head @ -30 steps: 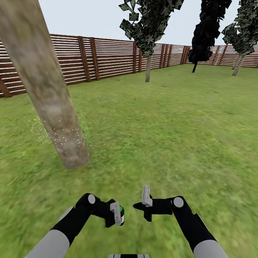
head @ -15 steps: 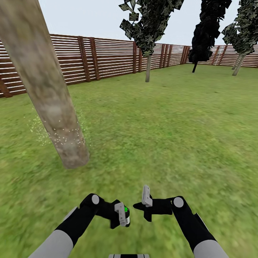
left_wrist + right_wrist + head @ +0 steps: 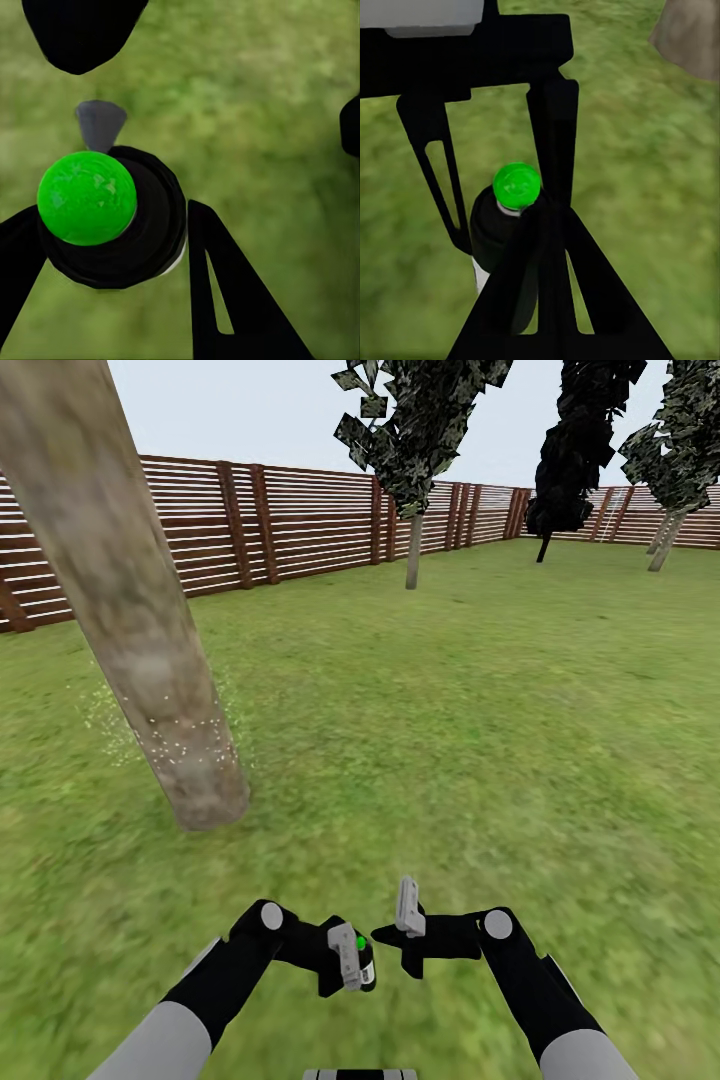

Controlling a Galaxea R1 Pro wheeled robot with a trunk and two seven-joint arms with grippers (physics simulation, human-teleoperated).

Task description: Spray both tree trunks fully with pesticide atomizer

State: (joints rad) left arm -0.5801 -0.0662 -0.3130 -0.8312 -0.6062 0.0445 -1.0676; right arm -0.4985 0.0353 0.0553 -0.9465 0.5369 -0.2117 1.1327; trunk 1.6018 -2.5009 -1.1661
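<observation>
Out on the lawn [image 3: 480,710] of the garden, and the left pincer [image 3: 352,958] is clenched on the pesticide atomizer [image 3: 360,956], a dark bottle with a bright green cap. The left wrist view looks straight down on it: the green cap [image 3: 87,197] sits on the black round body, a grey cone-shaped nozzle [image 3: 100,124] pokes out beside it, and black fingers [image 3: 225,292] press in on either side, grass below. So the atomizer is off the ground, held low in front of the robot, just beside the right pincer [image 3: 407,930].

That right pincer looks shut, nothing between its fingers as far as the head view shows; its pale camera housing sticks up, the dark body points toward the left pincer. Its wrist camera looks across at the atomizer [image 3: 510,225] gripped in the other pincer's black fingers [image 3: 553,142].

Ahead and to the robot's left stands a tree trunk [image 3: 130,620], thick, pale grey-beige with mottled patches, leaning in the head view. Tiny white specks dot its lower part and the grass around its foot. Trunk and pincers are well apart.

Farther back, a brown slatted fence [image 3: 300,525] rings the grass. Smaller trees stand near it: one with a slim pale stem [image 3: 414,550], one near-black [image 3: 575,460], one at the right edge [image 3: 675,450]
</observation>
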